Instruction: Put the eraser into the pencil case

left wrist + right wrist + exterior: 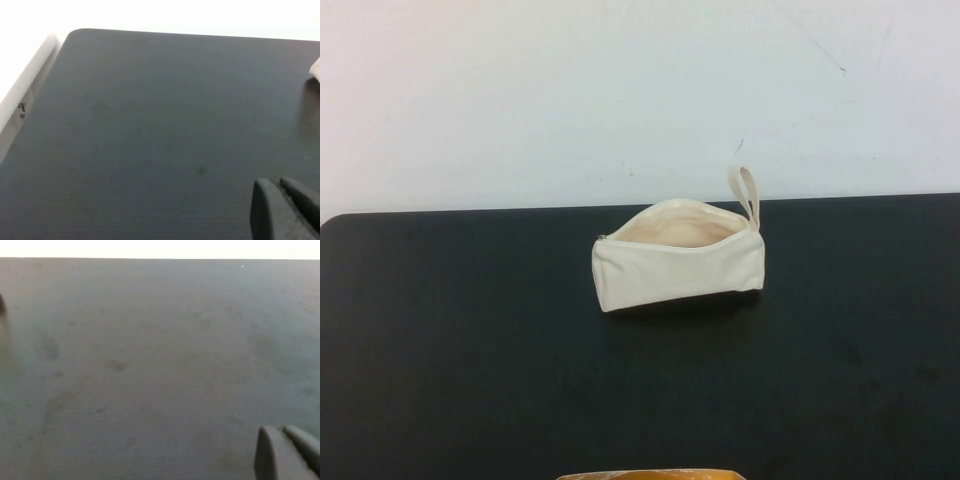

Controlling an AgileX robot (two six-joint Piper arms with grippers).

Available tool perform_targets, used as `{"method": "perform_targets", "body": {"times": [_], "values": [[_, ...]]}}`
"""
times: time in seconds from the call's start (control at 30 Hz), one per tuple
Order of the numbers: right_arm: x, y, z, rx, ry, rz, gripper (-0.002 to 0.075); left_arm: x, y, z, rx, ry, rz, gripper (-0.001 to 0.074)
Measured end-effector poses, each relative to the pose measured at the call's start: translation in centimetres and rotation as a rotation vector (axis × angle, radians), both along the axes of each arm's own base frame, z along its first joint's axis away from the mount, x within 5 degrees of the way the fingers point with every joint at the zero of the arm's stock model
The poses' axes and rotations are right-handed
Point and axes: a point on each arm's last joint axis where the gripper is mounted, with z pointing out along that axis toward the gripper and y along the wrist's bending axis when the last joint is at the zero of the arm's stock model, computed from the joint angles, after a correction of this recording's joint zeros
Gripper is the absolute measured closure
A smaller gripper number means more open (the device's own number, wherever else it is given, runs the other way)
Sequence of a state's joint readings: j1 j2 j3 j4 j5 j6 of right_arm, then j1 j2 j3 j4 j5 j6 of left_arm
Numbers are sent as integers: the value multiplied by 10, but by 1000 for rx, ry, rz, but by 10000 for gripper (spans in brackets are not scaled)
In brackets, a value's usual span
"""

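Unzipped pencil case (677,260) alone mid-tabletop (470,350), nothing obstructing; interior seemingly empty. Left gripper (286,210) and right gripper (285,452) low over bare tabletop, jaws pressed together.

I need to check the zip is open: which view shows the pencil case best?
The high view: the whole pencil case sits mid-table, mouth gaping. The left wrist view catches only a pale corner at its edge; the right wrist view shows none. The left gripper and right gripper hang over bare table.
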State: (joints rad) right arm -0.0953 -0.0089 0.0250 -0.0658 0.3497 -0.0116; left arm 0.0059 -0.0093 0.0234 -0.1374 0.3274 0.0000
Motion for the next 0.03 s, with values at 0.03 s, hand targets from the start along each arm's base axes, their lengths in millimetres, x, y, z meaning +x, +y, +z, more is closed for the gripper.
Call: {"method": "perform_targets", "body": {"times": [0.03], "values": [[0, 0, 0, 0, 0, 0, 727, 0, 0, 0, 0, 0, 0, 736]]}}
